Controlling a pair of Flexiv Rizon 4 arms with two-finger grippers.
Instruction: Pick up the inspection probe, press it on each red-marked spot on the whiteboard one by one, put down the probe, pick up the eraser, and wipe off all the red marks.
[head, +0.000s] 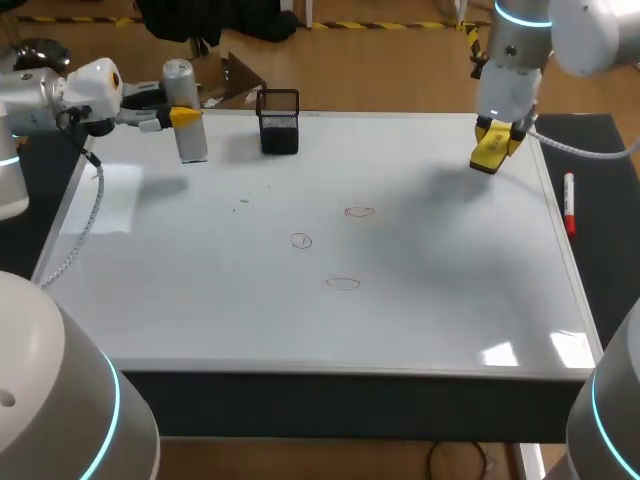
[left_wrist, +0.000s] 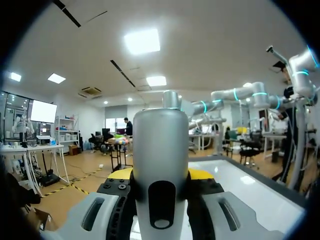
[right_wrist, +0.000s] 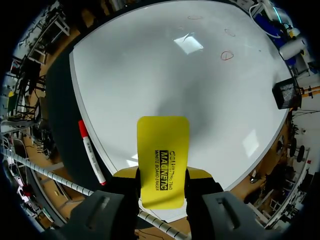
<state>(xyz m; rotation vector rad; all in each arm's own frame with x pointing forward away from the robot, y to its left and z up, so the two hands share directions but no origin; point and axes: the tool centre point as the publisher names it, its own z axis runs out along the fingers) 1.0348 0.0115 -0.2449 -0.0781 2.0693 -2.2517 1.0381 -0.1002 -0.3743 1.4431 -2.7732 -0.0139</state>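
The inspection probe, a silver cylinder, stands upright over the far left corner of the whiteboard. My left gripper is shut on its middle. In the left wrist view the probe fills the gap between the yellow tips of that gripper. My right gripper hangs above the far right of the board, shut on the yellow eraser; the eraser sticks out ahead of the gripper. Three red marks lie near the board's middle.
A black mesh holder stands at the far edge, just right of the probe. A red marker lies on the dark mat beside the board's right edge, and the marker shows beside the eraser in the right wrist view.
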